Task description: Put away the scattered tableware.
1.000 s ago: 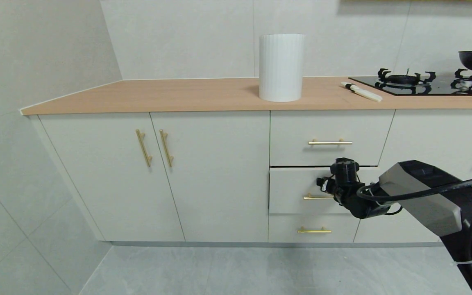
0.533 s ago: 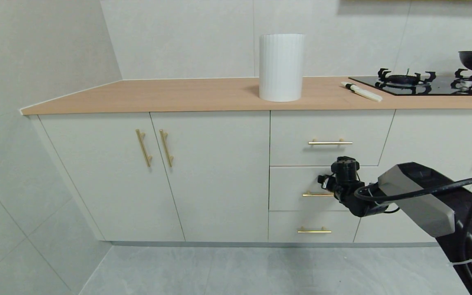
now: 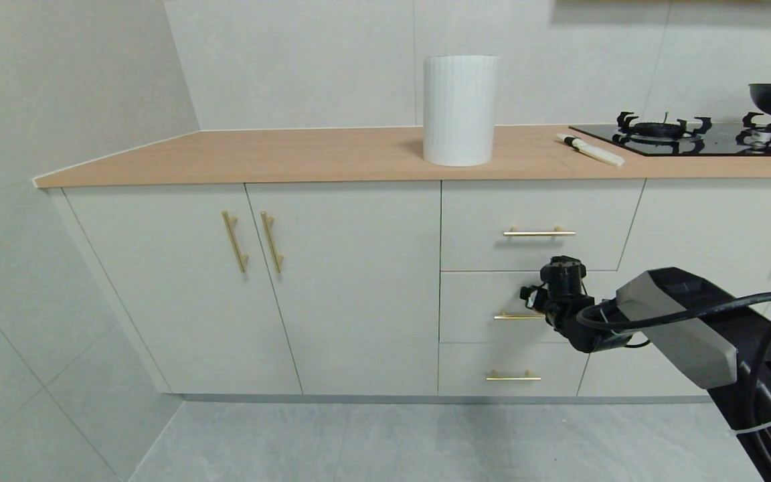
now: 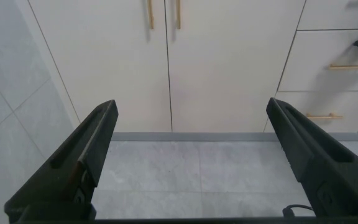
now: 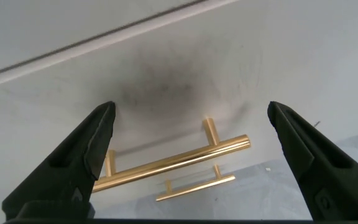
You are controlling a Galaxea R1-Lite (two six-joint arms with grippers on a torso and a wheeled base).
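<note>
right gripper (image 5: pixel 190 112): open, facing handle (image 5: pixel 179 158)
drawer (image 3: pixel 472 294): middle one, shut
left gripper (image 4: pixel 191 106): open, above floor (image 4: pixel 179 174)
utensil (image 3: pixel 589 148): on desk (image 3: pixel 292 157)

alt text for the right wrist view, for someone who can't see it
The right gripper, fingers open, faces a pale drawer front, whose gold bar handle appears between the two fingers. A second gold handle, on the drawer beneath, shows farther off.

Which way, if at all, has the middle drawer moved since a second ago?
Yes. The middle drawer slid inward and shut; the dark gap under the fixed top drawer has closed.
</note>
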